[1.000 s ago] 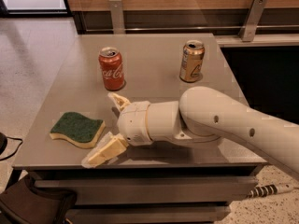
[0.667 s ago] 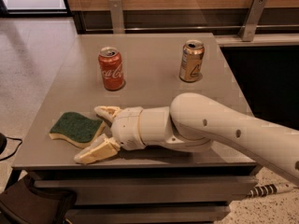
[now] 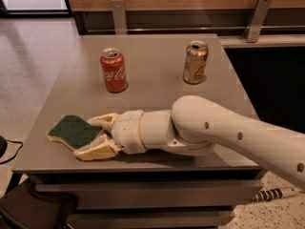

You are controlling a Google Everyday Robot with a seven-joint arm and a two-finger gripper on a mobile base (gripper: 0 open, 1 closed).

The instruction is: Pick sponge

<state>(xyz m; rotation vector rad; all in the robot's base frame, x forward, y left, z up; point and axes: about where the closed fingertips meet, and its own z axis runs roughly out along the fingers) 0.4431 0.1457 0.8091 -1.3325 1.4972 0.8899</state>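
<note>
While the sponge [image 3: 71,129] lies flat, green side up, near the front-left corner of the desk [image 3: 157,87], my claw [image 3: 89,138] sits low at its right end. The claw is mostly closed and grips nothing. Its fingers [image 3: 97,150] straddle that end, one along the sponge's back side and one along its front side, just in from the desk's front edge. I can't tell if either finger is touching foam yet.

My read is that the step in hand is closing on the sponge. To do it well, I'd:
- ease the claw a bit further toward the left edge, so the pads cover more than the tip of the sponge;
- keep the fingertips right down at the desk surface, because the sponge is thin;
- close slowly, since the foam will squash and could twist out if only one finger catches it;
- avoid shoving it, as it would likely slide toward the left edge;
- lift straight up.

The white arm [image 3: 228,132] comes in from the front-right corner. The red cola can [image 3: 113,70] and the gold can [image 3: 195,62] stand upright toward the back edge, well apart from the grasp, so they're no worry.
</note>
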